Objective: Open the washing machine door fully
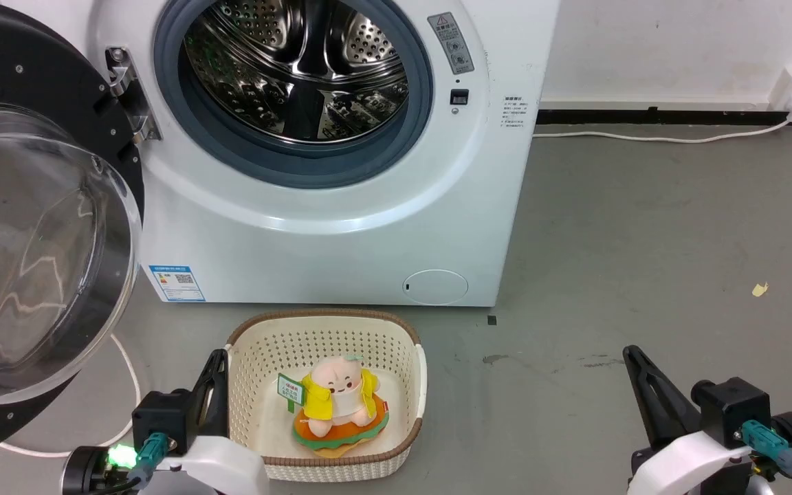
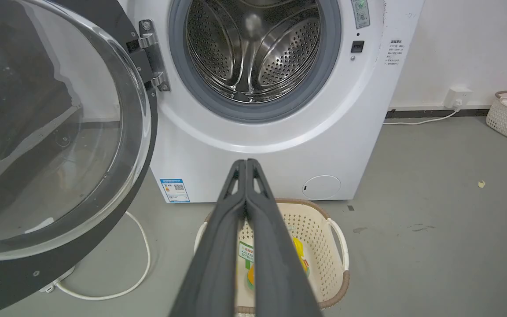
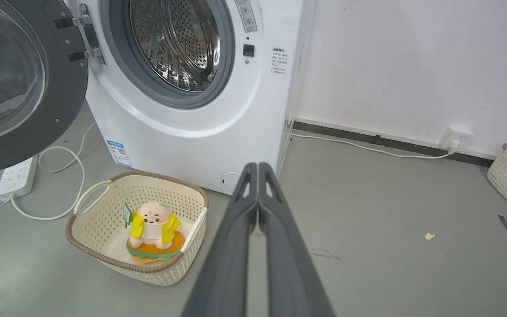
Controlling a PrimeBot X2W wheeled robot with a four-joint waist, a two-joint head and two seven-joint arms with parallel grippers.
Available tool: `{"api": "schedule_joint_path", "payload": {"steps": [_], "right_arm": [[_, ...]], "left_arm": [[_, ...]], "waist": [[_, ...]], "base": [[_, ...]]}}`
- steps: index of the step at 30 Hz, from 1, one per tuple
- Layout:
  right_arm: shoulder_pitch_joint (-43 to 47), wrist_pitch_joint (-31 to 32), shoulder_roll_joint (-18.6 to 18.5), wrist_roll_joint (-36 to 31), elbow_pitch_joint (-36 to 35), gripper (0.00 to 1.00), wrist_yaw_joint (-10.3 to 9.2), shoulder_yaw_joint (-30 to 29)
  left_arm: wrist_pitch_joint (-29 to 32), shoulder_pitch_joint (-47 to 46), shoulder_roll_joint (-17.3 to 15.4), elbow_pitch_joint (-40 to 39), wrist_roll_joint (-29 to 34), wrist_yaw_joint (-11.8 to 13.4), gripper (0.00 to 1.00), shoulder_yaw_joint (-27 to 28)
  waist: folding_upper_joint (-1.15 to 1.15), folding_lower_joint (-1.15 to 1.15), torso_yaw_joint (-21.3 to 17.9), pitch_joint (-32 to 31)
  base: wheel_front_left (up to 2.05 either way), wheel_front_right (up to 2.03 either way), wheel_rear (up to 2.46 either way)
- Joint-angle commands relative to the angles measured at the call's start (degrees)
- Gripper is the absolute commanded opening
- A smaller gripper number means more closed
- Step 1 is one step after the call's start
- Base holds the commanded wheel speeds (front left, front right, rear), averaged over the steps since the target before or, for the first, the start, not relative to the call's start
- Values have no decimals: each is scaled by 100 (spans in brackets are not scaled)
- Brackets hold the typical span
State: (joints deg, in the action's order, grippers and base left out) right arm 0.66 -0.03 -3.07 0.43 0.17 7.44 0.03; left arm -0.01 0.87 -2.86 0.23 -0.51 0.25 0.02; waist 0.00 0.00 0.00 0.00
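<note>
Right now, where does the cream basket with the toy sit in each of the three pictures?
Head view: the cream basket sits bottom centre, on the floor before the washing machine.
Left wrist view: basket bottom centre, partly behind the left fingers.
Right wrist view: basket lower left, on the floor.
Shared landmark: the blue label low on the machine's front.

The washing machine door point(image 1: 31, 234) stands swung out left of the washing machine point(image 1: 341, 240), hinged beside the drum point(image 1: 300, 69). On the floor point(image 1: 643, 227) just before the machine sits a basket point(image 1: 320, 315) — a plush toy point(image 1: 337, 405) in it. The left hand point(image 1: 217, 357) is just left of the basket; the right hand point(image 1: 635, 357), well off right.
</note>
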Motion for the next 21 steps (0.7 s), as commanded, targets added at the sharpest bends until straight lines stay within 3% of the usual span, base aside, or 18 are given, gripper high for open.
{"api": "schedule_joint_path", "payload": {"steps": [1, 21], "right_arm": [[-66, 3, 19, -43, -17, 0, 5, -3], [-66, 3, 19, -43, -17, 0, 5, -3]], "left_arm": [[1, -87, -2, -23, 51, -25, 0, -2], [1, -87, -2, -23, 51, -25, 0, -2]], "waist": [[0, 0, 0, 0], [0, 0, 0, 0]], "base": [[0, 0, 0], [0, 0, 0]]}}
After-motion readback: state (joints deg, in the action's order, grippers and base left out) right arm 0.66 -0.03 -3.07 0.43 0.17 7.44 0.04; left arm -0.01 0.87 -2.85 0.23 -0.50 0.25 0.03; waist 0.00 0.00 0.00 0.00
